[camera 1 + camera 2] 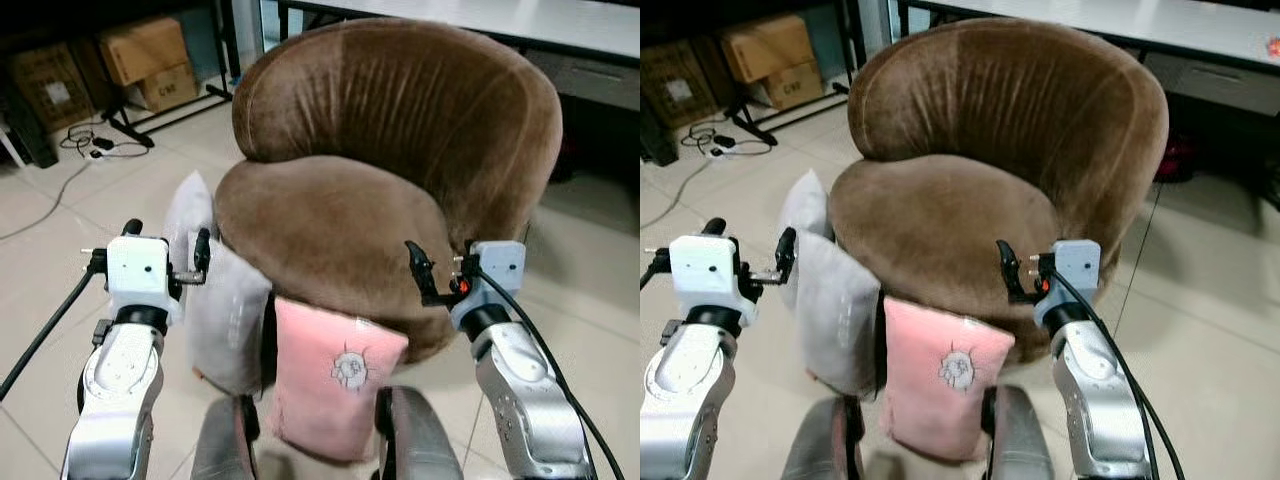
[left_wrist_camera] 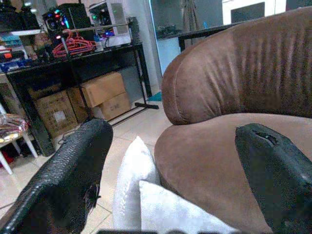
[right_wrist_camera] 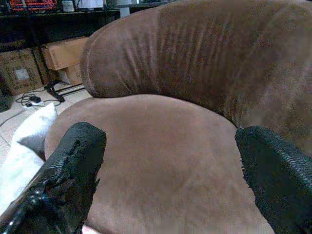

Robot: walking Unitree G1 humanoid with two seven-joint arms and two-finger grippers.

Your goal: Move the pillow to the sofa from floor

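Leaning on sofa front, pink pillow below, between both tools

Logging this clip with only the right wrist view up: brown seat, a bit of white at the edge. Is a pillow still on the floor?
Observer: Yes. A pink pillow leans upright against the front of the brown sofa, its base on the floor.
Operator: And that white thing?
Observer: A grey-white pillow stands beside the pink one on the robot's left, with another white one behind it.
Operator: Where are the claws?
Observer: Both are raised and open, holding nothing: the left claw above the grey-white pillow, the right claw over the seat's front right edge.
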